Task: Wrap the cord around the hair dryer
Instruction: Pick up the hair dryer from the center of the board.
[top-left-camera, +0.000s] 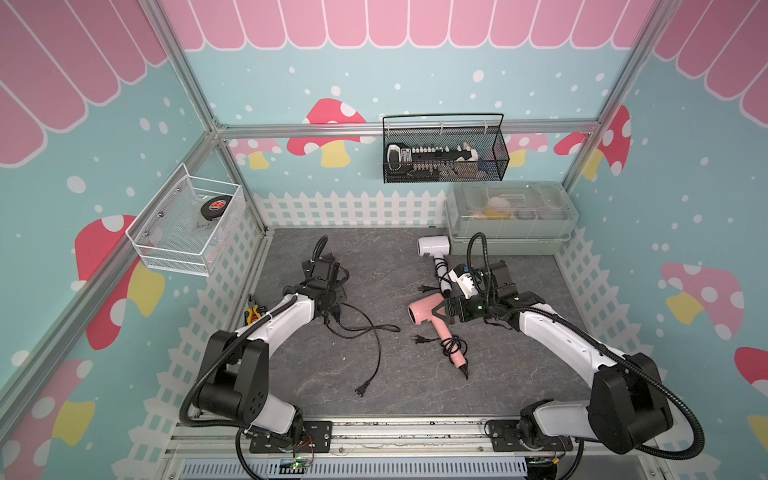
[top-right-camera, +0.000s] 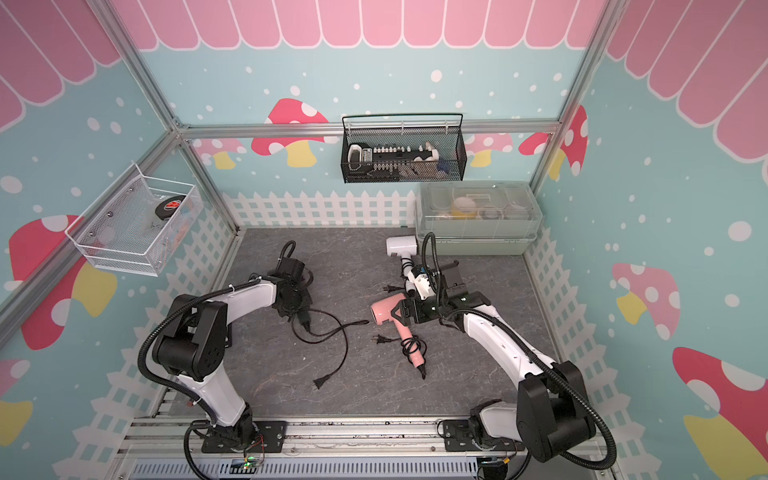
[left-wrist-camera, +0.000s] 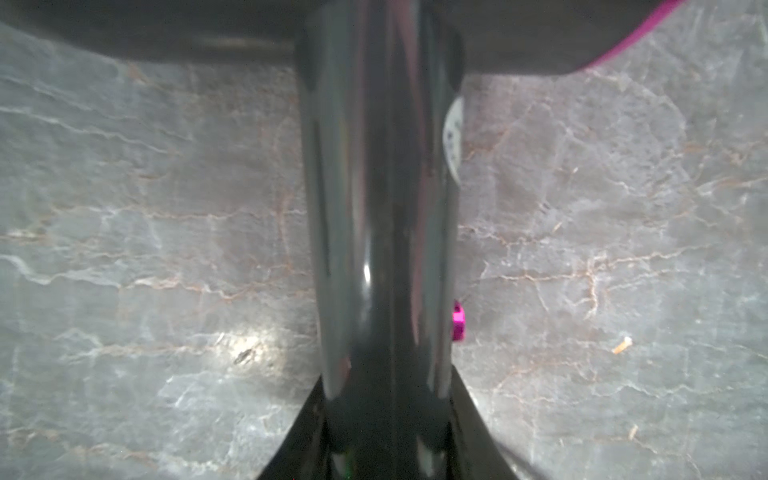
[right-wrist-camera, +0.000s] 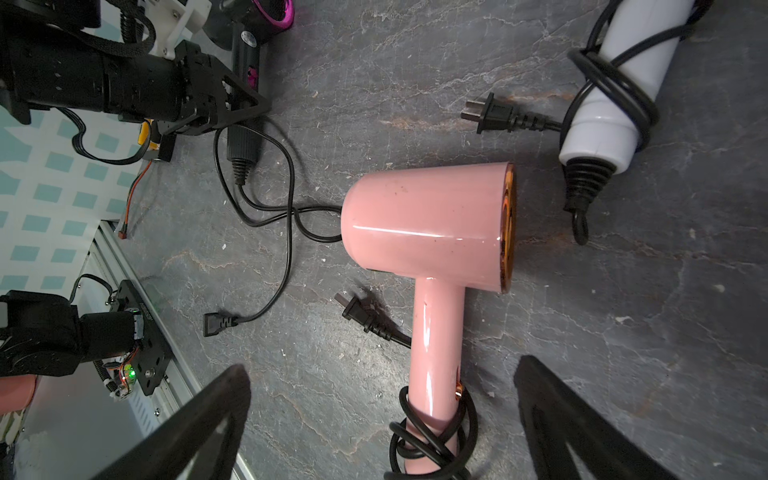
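Observation:
A black hair dryer (right-wrist-camera: 249, 25) with a magenta ring lies at the table's left. My left gripper (top-left-camera: 334, 299) is shut on its handle (left-wrist-camera: 374, 208), which fills the left wrist view; from above the arm hides most of the dryer. Its black cord (right-wrist-camera: 288, 266) trails loose in loops across the table and ends in a plug (top-left-camera: 360, 390). My right gripper (right-wrist-camera: 382, 365) hangs open over a pink hair dryer (top-left-camera: 422, 311) whose own cord is coiled round its handle. A white hair dryer (top-left-camera: 433, 246) at the back has its cord wound on too.
A clear lidded box (top-left-camera: 511, 216) stands at the back right. A black wire basket (top-left-camera: 444, 153) hangs on the back wall and a white mesh basket (top-left-camera: 187, 224) on the left wall. Yellow-handled pliers (top-left-camera: 252, 313) lie by the left fence.

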